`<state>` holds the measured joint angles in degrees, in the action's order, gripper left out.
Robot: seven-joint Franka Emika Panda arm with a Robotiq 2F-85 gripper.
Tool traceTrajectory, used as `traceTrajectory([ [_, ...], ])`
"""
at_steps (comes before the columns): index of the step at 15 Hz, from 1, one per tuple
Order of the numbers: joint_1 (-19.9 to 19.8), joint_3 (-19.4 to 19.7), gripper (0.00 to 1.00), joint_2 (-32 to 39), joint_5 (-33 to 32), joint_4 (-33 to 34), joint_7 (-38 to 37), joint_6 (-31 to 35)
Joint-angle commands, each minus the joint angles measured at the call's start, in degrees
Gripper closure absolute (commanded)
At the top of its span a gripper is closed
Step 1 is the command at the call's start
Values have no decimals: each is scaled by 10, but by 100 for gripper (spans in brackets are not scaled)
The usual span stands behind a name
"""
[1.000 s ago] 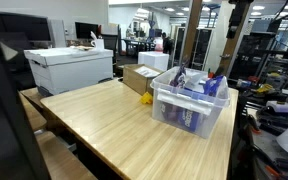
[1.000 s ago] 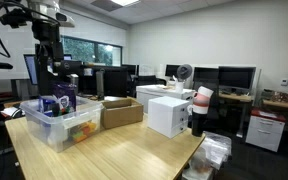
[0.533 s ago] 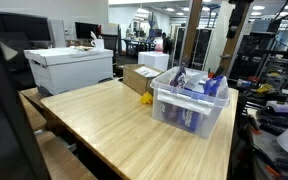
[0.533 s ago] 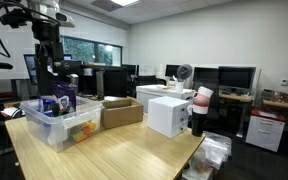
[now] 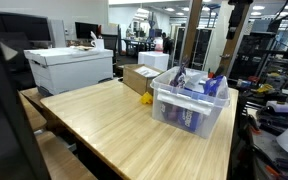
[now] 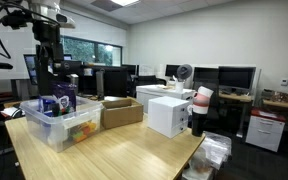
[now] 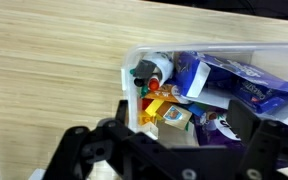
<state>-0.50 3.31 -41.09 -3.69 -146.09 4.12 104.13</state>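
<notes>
A clear plastic bin [image 5: 162, 108] [image 6: 44, 128] stands at one end of the wooden table [image 5: 104, 120]. It holds a blue bag [image 7: 224, 80], a purple packet [image 7: 220, 128], a small yellow-and-orange box [image 7: 174, 117], a dark-capped bottle [image 7: 147, 70] and other small packs. My gripper [image 7: 184, 125] hangs above the bin, open, with nothing between its fingers. In an exterior view the gripper [image 6: 51, 78] sits a little above the purple bag [image 6: 64, 98] that sticks out of the bin.
A white box [image 5: 69, 68] [image 6: 169, 115] and a cardboard box [image 5: 139, 78] [image 6: 122, 112] stand at the table's far side. A small yellow thing [image 5: 146, 99] lies by the bin. A red-and-white cup [image 6: 201, 105] stands beyond. Desks with monitors fill the room behind.
</notes>
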Motion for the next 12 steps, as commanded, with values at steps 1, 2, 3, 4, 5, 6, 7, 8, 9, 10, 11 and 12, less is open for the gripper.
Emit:
traceTrajectory([
  [1,1,1,0,16,18,-12,-5,29],
  [2,2,1,0,19,23,-17,-6,44],
  [3,1,-1,0,21,24,-22,-7,59],
  [4,2,0,0,22,28,-27,-6,74],
  [5,3,0,0,24,31,-32,-4,87],
  [6,5,1,0,27,36,-37,-1,100],
  [7,6,1,0,28,38,-40,1,109],
  [8,9,4,0,31,47,-47,7,124],
  [9,11,5,0,33,52,-48,9,127],
  [10,13,5,0,34,57,-50,10,133],
  [11,15,5,0,36,61,-52,11,137],
  [12,19,4,0,40,67,-54,12,140],
])
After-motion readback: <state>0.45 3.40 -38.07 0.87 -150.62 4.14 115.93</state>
